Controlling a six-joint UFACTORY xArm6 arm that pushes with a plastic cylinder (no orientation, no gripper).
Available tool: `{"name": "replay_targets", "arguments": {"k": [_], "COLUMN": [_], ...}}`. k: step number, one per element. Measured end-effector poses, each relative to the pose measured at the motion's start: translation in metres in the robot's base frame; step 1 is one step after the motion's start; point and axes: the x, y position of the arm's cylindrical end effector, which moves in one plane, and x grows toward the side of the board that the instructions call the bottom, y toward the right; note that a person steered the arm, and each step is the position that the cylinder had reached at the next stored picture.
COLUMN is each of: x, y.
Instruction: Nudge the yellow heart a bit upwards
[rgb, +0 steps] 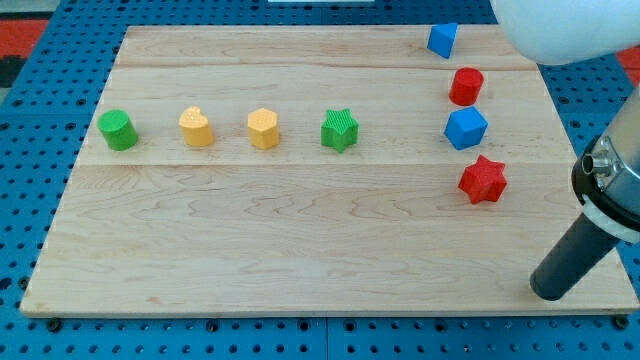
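Observation:
The yellow heart (197, 127) stands on the wooden board (300, 230) in the left part of a row. To its left is a green cylinder (118, 130). To its right are a yellow hexagon (264, 128) and a green star (340, 130). My tip (548, 294) rests near the board's bottom right corner, far to the right of and below the yellow heart, touching no block.
A column of blocks stands at the view's right: a blue triangle (442, 40), a red cylinder (466, 86), a blue cube (466, 128) and a red star (483, 180). The arm's white body (560, 30) covers the top right corner.

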Motion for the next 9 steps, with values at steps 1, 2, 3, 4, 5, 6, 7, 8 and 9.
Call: {"name": "replay_targets", "arguments": {"k": [1, 2, 3, 4, 5, 6, 7, 8, 9], "x": [0.001, 0.000, -0.014, -0.063, -0.109, -0.142, -0.154, -0.159, -0.150], "y": [0.004, 0.014, 0.045, 0.064, 0.067, 0.018, -0.021, -0.049, -0.113]}}
